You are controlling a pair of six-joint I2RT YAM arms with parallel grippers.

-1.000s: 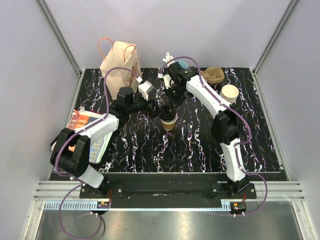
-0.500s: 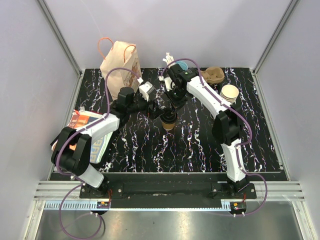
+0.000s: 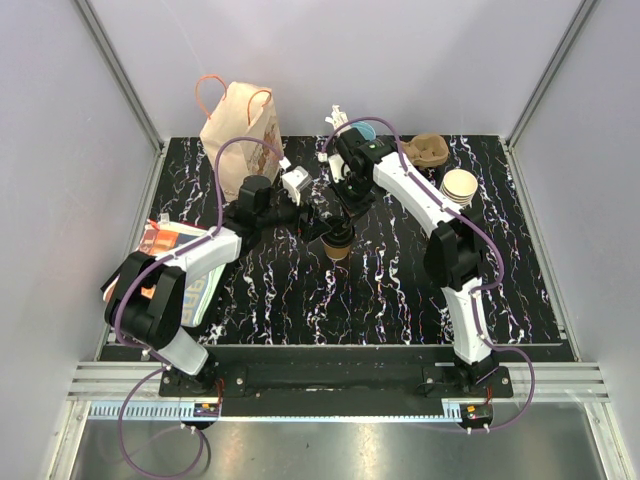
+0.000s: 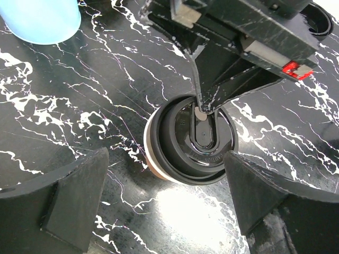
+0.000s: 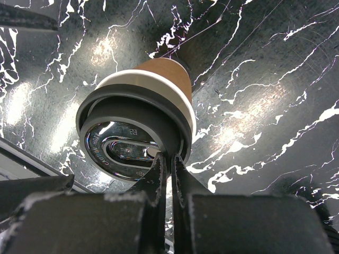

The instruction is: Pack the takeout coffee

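The takeout coffee (image 3: 337,241), a small tan paper cup under a black lid (image 4: 193,140), stands upright mid-table. My right gripper (image 3: 340,218) reaches down from behind it, shut, and its thin tips (image 5: 167,159) rest on the lid's top (image 5: 132,138) with nothing between them. From the left comes my left gripper (image 3: 318,214), open wide. Its two dark fingers (image 4: 79,201) flank the near side of the cup without touching it, and the gripper's mid-gap (image 4: 167,170) lies at the cup's near edge.
A brown paper bag with handles (image 3: 238,125) stands at the back left. A light-blue cup (image 4: 45,18) and a brown cup carrier (image 3: 430,150) sit at the back, with a stack of tan cups (image 3: 459,186) to the right. Colourful packets (image 3: 165,255) lie at the left edge.
My left gripper has hardly moved, with its jaws still wide. The right gripper stays on the lid.
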